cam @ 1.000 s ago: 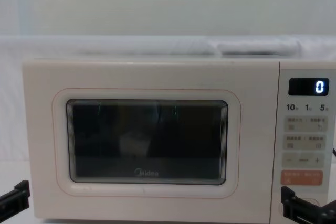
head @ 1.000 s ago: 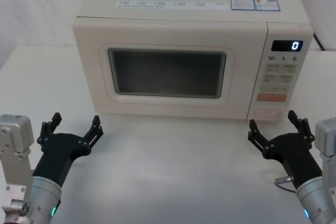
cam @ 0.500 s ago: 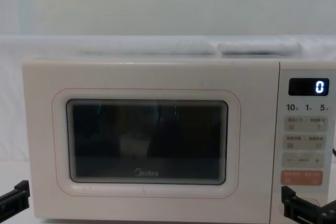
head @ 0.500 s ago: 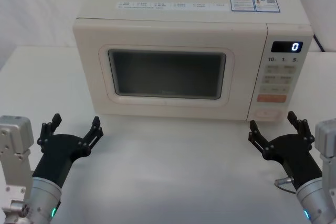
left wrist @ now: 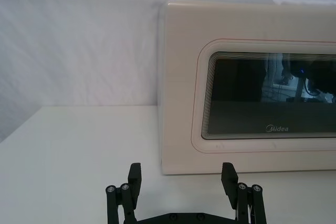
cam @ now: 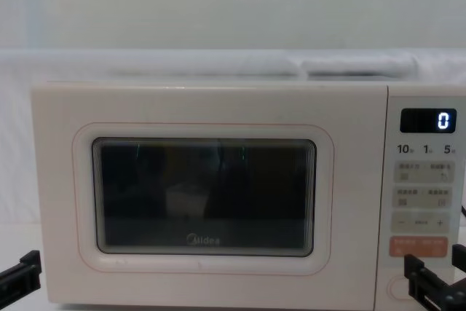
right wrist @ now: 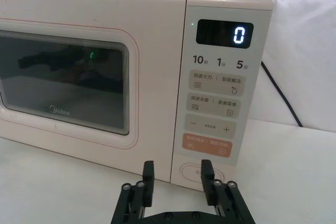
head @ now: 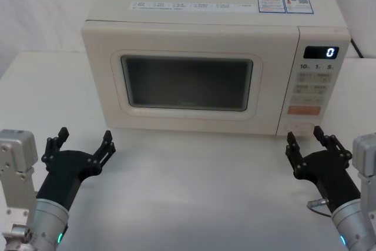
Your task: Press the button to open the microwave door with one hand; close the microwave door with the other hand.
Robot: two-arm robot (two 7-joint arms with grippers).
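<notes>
Head view shows nothing done yet: the cream microwave door with dark window (head: pixel 187 82) sits shut, and the empty, part-open black right gripper (head: pixel 310 141) hovers just before the cream pill-shaped button (right wrist: pixel 201 172) at the panel's near right, while the empty, wide-open black left gripper (head: pixel 83 143) waits near left.

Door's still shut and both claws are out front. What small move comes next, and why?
Probably finish closing the right claw before pressing the button. The microwave door is flush shut, and the right claw's narrowed fingers already sit just short of that wide key, below the orange key. The left claw waits open, left of the door.
</notes>
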